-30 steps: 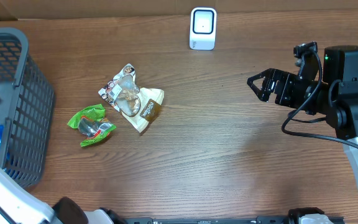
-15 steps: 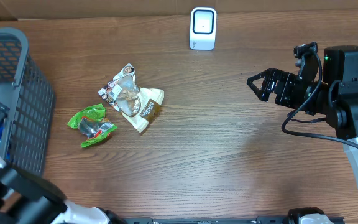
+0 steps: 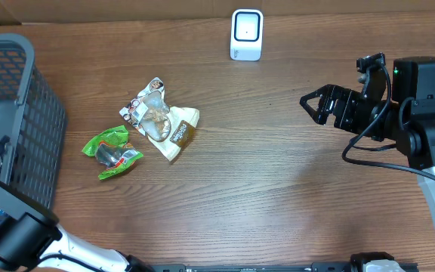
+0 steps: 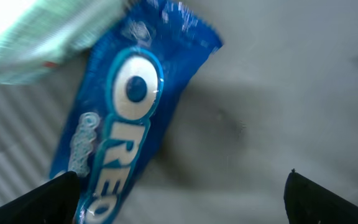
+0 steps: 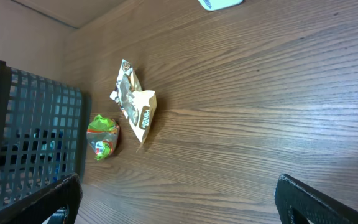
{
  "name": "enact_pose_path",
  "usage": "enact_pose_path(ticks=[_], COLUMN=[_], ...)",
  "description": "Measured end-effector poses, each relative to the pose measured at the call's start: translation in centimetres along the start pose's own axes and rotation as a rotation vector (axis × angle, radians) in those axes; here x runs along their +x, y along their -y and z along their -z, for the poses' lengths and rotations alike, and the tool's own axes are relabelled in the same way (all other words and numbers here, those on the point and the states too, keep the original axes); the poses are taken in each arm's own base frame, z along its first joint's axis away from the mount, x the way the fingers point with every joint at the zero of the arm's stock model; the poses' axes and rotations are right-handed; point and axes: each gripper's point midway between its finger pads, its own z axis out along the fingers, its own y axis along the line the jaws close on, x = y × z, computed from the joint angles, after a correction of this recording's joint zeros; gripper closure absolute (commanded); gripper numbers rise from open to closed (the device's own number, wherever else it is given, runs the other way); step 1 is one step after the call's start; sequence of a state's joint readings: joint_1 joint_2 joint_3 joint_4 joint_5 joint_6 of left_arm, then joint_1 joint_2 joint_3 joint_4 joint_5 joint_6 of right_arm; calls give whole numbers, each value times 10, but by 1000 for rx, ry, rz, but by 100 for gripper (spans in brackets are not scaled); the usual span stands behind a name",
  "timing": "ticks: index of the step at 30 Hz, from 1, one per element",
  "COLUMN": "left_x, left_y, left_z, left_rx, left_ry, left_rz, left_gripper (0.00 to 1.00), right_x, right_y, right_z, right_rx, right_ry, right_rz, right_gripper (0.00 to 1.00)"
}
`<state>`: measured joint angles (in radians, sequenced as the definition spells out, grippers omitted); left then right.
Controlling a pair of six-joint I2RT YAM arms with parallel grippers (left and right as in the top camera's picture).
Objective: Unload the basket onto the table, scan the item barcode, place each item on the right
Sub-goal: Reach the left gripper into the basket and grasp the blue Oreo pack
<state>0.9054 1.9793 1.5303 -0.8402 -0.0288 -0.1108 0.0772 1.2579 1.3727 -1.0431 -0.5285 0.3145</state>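
Hands open, nothing gripped, snack packets lying loose.
Both the left hand [image 4: 179, 194] and the right hand [image 3: 317, 104] are seen with fingers spread wide and empty. A blue Oreo packet [image 4: 126, 118] is shown on a grey surface below the left hand. A green packet [image 3: 112, 153] and pale wrappers [image 3: 161, 121] are laid close together left of the table's [image 3: 278, 189] middle, between the basket [image 3: 21, 113] at the left edge and the scanner [image 3: 247, 34] at the far edge.

The Oreo wrapper [image 4: 129, 124] looks like glossy plastic film, the basket [image 3: 21, 113] matt grey plastic, the table [image 3: 278, 189] smooth wood grain.
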Motion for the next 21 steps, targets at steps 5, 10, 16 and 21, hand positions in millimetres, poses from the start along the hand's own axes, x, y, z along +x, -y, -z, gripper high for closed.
enact_pose_path(ticks=[5, 10, 16, 21], left_x=[4, 3, 4, 8], left_y=[-6, -10, -19, -15], left_z=[-15, -15, -14, -12], left_rx=[-36, -52, -70, -50], left_ry=[-27, -23, -32, -60], left_rz=[-17, -12, 3, 10], left_gripper=[11, 68, 96, 96], right_x=[0, 0, 0, 0], right_y=[0, 0, 0, 0], right_z=[0, 0, 0, 0], right_rx=[0, 0, 0, 0], right_ry=[-1, -1, -1, -1], right_rz=[0, -1, 0, 0], right_gripper=[0, 0, 0, 0])
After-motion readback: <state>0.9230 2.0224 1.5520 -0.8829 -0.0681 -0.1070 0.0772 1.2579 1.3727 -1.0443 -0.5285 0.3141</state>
